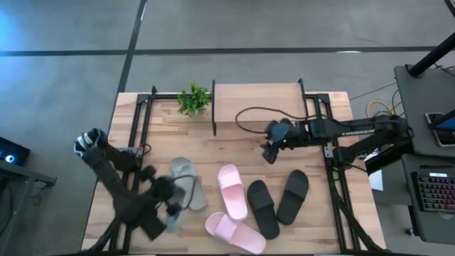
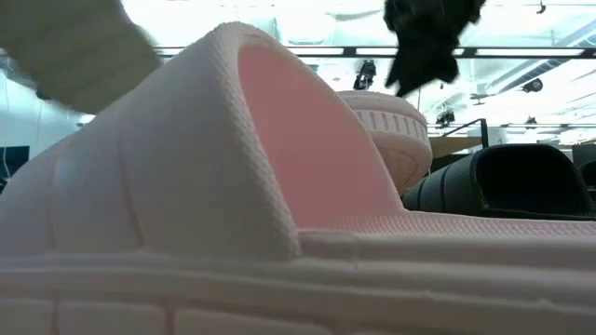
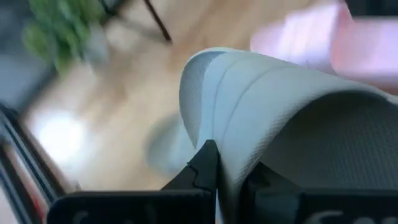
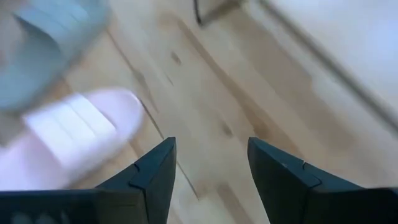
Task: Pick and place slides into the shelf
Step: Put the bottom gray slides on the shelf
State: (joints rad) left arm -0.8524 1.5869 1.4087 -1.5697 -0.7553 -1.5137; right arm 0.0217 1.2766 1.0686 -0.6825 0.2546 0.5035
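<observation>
Two grippers: the left gripper is clamped on a grey-green slide's strap; the right gripper, fingers apart, hovers with the shelf just behind it.

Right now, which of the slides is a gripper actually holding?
One grey-green slide: the left gripper is shut on its strap. The other grey-green one, both pink and both black slides lie free on the table; the right gripper is open, empty.
</observation>
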